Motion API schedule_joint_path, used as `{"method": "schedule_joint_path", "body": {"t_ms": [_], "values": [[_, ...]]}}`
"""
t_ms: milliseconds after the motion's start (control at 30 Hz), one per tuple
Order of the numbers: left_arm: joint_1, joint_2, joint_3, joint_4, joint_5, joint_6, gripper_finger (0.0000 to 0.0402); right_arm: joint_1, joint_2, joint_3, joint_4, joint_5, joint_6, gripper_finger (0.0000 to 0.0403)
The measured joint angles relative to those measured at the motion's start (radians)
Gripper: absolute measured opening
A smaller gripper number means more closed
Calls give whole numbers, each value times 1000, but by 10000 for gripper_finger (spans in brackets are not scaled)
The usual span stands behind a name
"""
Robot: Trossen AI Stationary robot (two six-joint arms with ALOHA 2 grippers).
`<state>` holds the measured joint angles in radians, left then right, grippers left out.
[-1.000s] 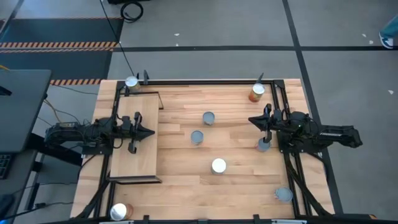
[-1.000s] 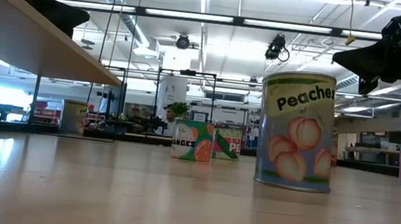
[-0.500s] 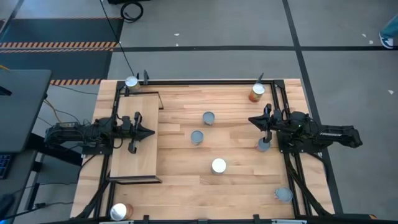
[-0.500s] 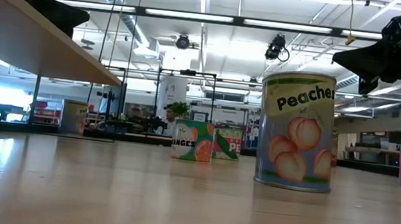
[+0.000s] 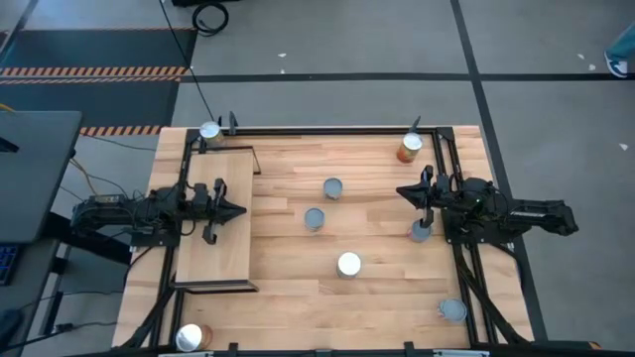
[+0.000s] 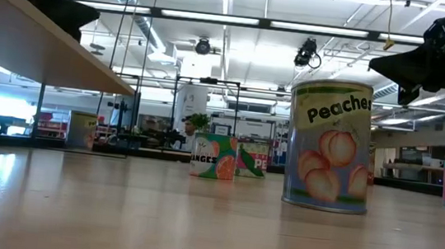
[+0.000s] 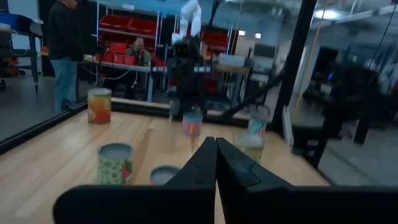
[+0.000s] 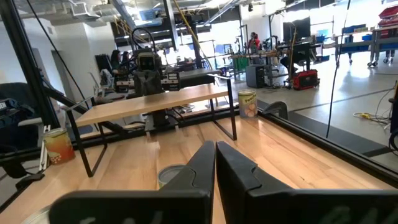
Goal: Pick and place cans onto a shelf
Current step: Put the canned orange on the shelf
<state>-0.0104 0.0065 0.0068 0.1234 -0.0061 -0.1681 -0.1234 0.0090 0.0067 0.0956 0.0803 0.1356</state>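
Note:
The shelf (image 5: 213, 218) is a pale plywood board on a thin black frame at the table's left side; it also shows in the right wrist view (image 8: 161, 102). Several cans stand upright on the tabletop: two grey-topped ones in the middle (image 5: 332, 188) (image 5: 315, 218), a white-topped one (image 5: 348, 264), and one beside my right arm (image 5: 421, 230). The low view shows a peach-labelled can (image 6: 330, 146) close up. My left gripper (image 5: 242, 210) is shut and empty above the shelf's right edge. My right gripper (image 5: 401, 190) is shut and empty above the table's right part.
More cans stand at the corners: far left (image 5: 210, 130), far right with an orange side (image 5: 409, 148), near right (image 5: 452, 310), near left (image 5: 189, 337). A black frame (image 5: 327, 130) runs along the table's far edge and its sides. People show in the room behind in the left wrist view (image 7: 62, 43).

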Motion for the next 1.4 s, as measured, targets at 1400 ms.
{"method": "schedule_joint_path", "body": {"t_ms": [1400], "values": [[111, 1530, 1373, -651, -39, -76, 103, 0, 0, 0, 0, 1, 0, 20]]}}
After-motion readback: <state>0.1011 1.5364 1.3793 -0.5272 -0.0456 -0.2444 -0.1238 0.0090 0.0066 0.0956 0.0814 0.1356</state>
